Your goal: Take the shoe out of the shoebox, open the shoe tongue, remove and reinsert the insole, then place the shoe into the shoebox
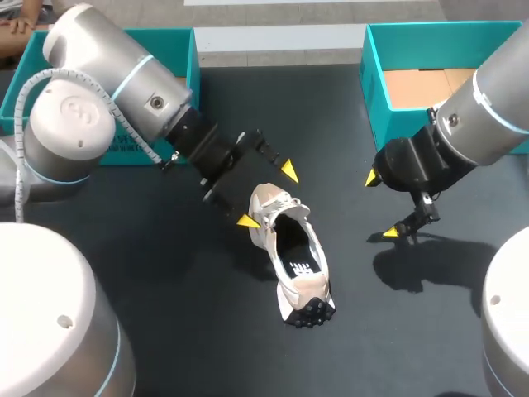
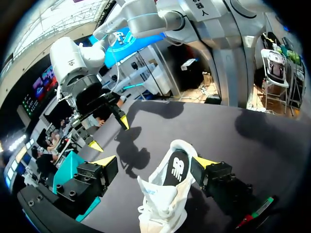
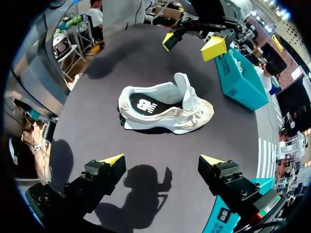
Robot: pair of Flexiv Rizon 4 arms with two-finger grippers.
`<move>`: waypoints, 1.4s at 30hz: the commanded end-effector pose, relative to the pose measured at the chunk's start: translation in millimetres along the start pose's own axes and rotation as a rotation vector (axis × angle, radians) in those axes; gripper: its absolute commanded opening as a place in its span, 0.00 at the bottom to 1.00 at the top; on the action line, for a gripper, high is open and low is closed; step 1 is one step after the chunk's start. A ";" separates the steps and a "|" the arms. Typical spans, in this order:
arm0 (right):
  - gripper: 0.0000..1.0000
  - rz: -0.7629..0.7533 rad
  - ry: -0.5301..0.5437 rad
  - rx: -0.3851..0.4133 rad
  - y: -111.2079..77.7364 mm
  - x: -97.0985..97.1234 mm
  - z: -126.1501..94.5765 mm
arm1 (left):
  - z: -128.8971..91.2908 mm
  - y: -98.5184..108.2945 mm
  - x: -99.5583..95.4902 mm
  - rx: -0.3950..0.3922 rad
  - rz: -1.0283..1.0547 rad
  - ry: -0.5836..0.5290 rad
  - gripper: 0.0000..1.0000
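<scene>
A white and beige shoe (image 1: 291, 248) lies upright mid-table, heel toward the front edge. Its tongue (image 3: 183, 88) is lifted, and the black insole (image 1: 302, 266) with a white logo shows inside. My left gripper (image 1: 269, 196) is open at the toe end, one yellow tip on each side of the laces. The left wrist view shows the shoe (image 2: 163, 194) between the left gripper's (image 2: 154, 161) spread fingers, with no grip visible. To the shoe's right my right gripper (image 1: 381, 205) hangs open and empty. In the right wrist view the shoe (image 3: 165, 104) lies ahead of the right gripper (image 3: 162, 159).
A teal shoebox (image 1: 376, 83) with a cardboard floor stands at the back right. A second teal box (image 1: 188, 58) stands at the back left, behind my left arm. The dark tabletop (image 1: 198, 331) is bare in front of the shoe.
</scene>
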State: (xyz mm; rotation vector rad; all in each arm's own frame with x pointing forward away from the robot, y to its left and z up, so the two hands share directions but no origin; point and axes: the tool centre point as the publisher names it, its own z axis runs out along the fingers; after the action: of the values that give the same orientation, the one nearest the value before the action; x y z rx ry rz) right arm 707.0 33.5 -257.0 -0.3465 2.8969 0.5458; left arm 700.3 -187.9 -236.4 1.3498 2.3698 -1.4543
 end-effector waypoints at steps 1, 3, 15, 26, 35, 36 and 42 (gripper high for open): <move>1.00 0.006 0.004 0.011 -2.4 4.4 -40.0 | -9.5 2.9 3.4 -0.059 0.014 0.046 1.00; 1.00 0.006 0.004 0.011 -2.4 4.4 -40.0 | -14.5 5.6 3.1 -0.113 0.006 0.091 1.00; 1.00 0.006 0.004 0.011 -2.4 4.4 -40.0 | -17.6 -5.5 6.2 -0.218 0.118 0.316 0.00; 1.00 0.006 0.004 0.011 -2.4 4.4 -40.0 | -10.4 -13.2 15.5 -0.362 0.306 0.561 0.00; 1.00 0.006 0.004 0.011 -2.4 4.4 -40.0 | -10.4 -13.2 15.5 -0.362 0.306 0.561 0.00; 1.00 0.006 0.004 0.011 -2.4 4.4 -40.0 | -10.4 -13.2 15.5 -0.362 0.306 0.561 0.00; 1.00 0.006 0.004 0.011 -2.4 4.4 -40.0 | 11.2 -6.8 20.8 -0.330 0.291 0.626 0.00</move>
State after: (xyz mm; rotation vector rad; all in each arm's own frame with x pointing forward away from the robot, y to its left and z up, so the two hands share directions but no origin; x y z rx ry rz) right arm 699.2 15.7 -221.3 -0.3390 2.9060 0.5319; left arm 673.1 -167.8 -234.0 2.1297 2.3906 -0.6001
